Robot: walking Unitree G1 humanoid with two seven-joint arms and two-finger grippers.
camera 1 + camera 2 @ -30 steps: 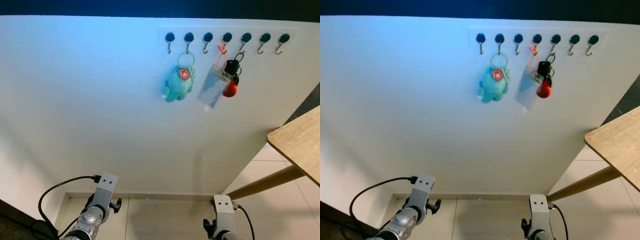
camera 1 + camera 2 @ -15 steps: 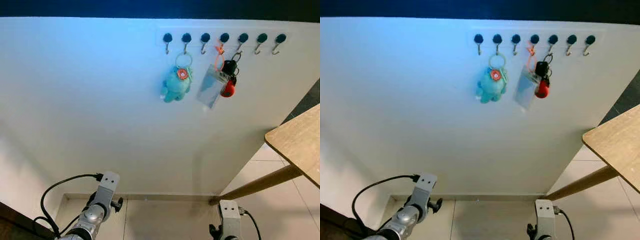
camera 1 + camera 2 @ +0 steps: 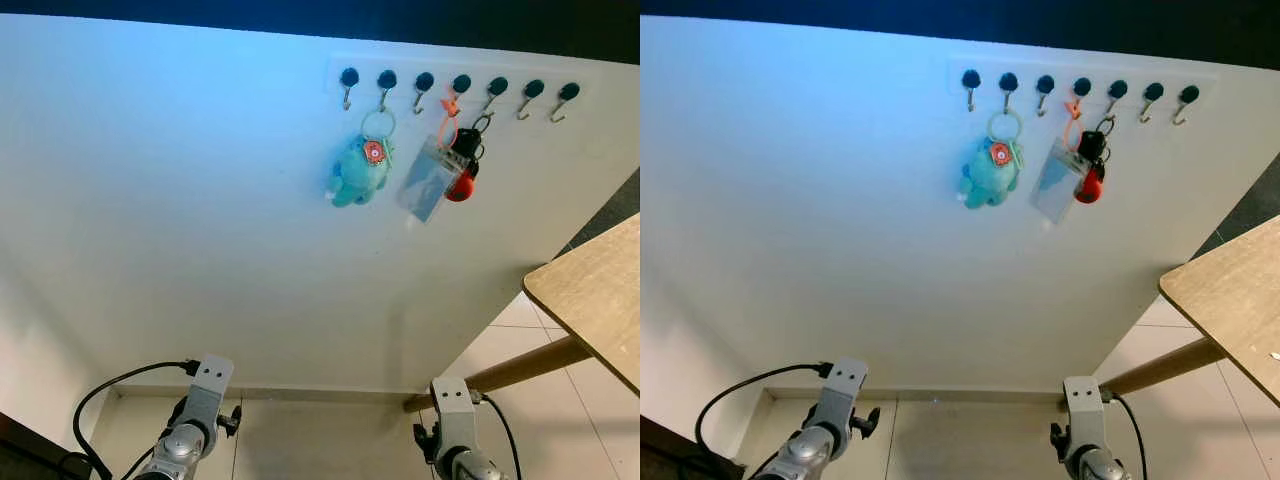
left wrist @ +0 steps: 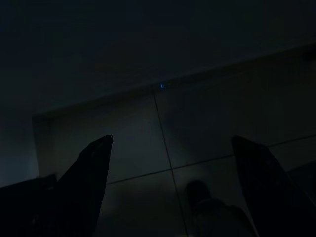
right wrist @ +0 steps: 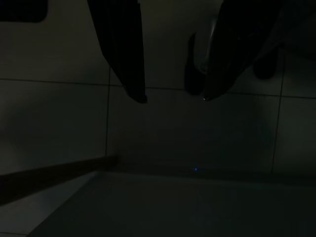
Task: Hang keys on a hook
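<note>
Both wrist views are dark — my left gripper gapes wide, right gripper narrower, both empty; keys hang far above on a hook.

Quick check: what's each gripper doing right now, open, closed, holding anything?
Left gripper: open, holding nothing, hanging over the floor.
Right gripper: open, holding nothing, hanging over the floor.

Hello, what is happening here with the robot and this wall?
The robot faces a white wall with a row of hooks. A teal plush keychain, a clear card holder and a bunch of keys with a red fob hang from three hooks. Both arms hang low near the floor; the left gripper and right gripper are open and hold nothing.
</note>
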